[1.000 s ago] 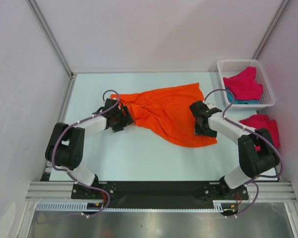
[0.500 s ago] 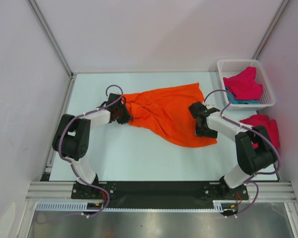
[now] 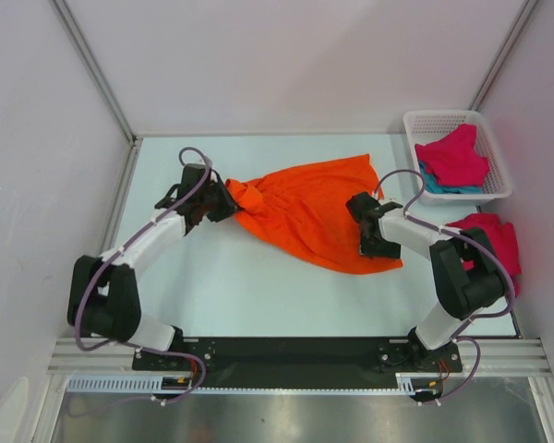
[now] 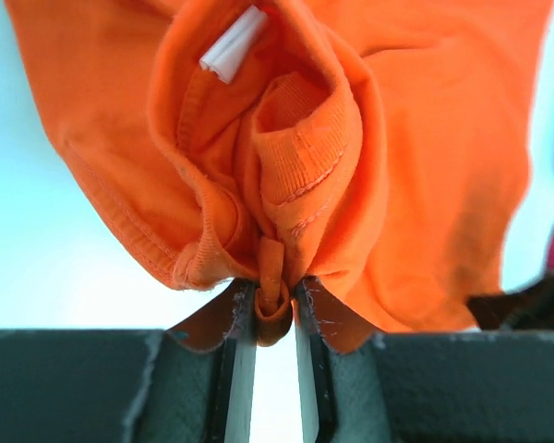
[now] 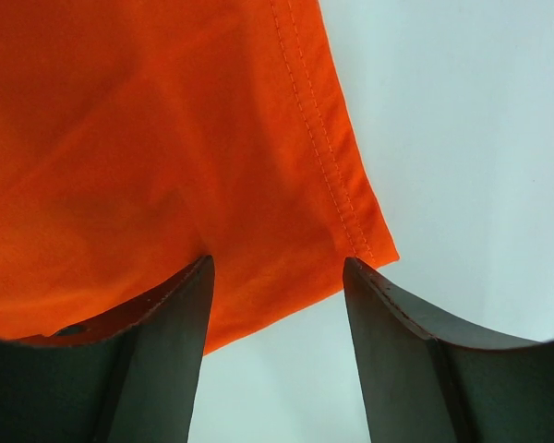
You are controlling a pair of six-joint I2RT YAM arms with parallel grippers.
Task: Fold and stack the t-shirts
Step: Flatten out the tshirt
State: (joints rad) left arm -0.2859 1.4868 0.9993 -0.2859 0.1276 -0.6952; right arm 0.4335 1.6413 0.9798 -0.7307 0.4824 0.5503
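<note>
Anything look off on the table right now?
The orange shirt is bunched into a wad at its collar, pinched in the left gripper, not lying flat. A red shirt lies crumpled beside the basket.

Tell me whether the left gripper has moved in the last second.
Yes. The left gripper, shut on the orange shirt, moved almost straight up, away from the table.

Pale blue-white table (image 3: 258, 295), soft even light, no hard shadows. Plain white wall panels (image 3: 286, 55) close the table in at back and both sides, with grey metal posts (image 3: 92, 69) at its far corners. Brushed metal shelf (image 3: 286, 415) along its near edge.
</note>
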